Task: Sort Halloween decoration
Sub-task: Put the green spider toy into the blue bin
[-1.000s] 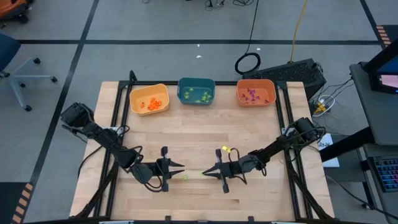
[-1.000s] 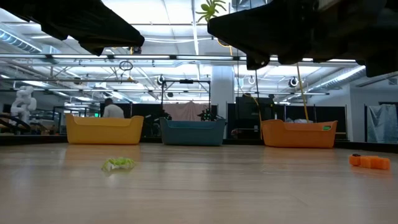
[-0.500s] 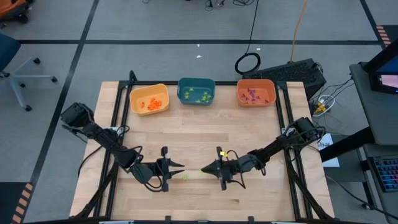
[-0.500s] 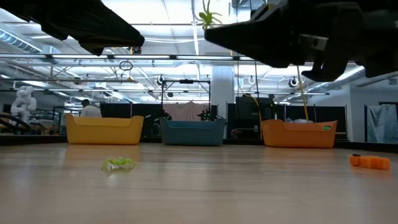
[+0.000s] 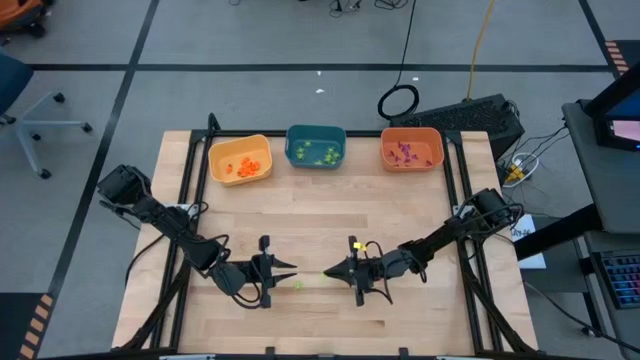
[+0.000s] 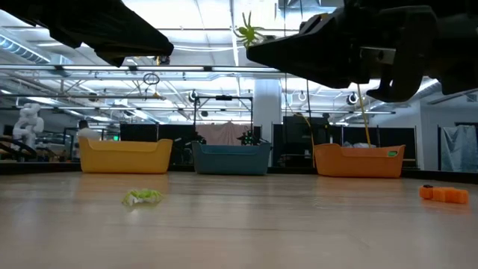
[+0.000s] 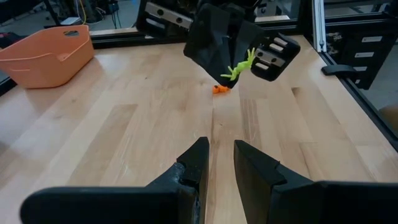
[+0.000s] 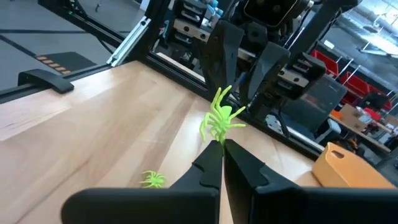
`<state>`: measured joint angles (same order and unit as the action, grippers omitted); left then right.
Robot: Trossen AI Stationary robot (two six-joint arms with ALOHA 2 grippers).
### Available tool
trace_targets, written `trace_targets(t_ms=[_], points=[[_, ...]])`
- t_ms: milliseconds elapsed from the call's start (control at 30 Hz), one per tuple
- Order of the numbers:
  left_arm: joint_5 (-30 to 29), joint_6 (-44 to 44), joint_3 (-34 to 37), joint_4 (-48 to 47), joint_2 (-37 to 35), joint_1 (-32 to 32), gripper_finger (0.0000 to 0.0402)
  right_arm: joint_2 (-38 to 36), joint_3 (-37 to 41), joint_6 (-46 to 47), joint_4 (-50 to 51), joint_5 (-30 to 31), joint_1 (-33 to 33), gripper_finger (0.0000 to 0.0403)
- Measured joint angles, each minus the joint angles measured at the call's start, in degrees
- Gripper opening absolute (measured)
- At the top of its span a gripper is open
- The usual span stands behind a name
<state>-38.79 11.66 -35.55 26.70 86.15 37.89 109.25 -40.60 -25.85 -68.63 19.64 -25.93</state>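
Right gripper (image 8: 221,144) hangs near the desk's front edge, jaws pinched on a light-green plastic spider (image 8: 219,118) by thin legs; it could slip free. Left gripper (image 7: 217,158) waits alongside, jaws slightly apart. Another green trinket (image 6: 141,196) lies below.

The table (image 5: 400,210) is pale wood planks — smooth, faint sheen; the bins (image 5: 240,159) look matt plastic; gripper fingers (image 7: 194,167) dark, matt.
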Motion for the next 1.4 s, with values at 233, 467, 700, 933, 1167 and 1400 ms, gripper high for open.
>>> trace_targets(t_ms=[233,467,700,933,1167,1400], points=[[0.0,0.0,0.0,0.0,0.0,0.0,0.0075,0.0,0.0,2.6,1.2,0.0,0.0,0.0],[0.0,0.0,0.0,0.0,0.0,0.0,0.0075,0.0,0.0,2.9,1.3,0.0,0.0,0.0],[0.0,0.0,0.0,0.0,0.0,0.0,0.0075,0.0,0.0,4.2,1.3,0.0,0.0,0.0],[0.0,0.0,0.0,0.0,0.0,0.0,0.0075,0.0,0.0,8.0,1.2,-0.2,0.0,0.0],[0.0,0.0,0.0,0.0,0.0,0.0,0.0075,0.0,0.0,19.3,1.2,-0.2,0.8,0.0],[0.0,0.0,0.0,0.0,0.0,0.0,0.0075,0.0,0.0,36.5,1.2,-0.2,3.4,0.0]])
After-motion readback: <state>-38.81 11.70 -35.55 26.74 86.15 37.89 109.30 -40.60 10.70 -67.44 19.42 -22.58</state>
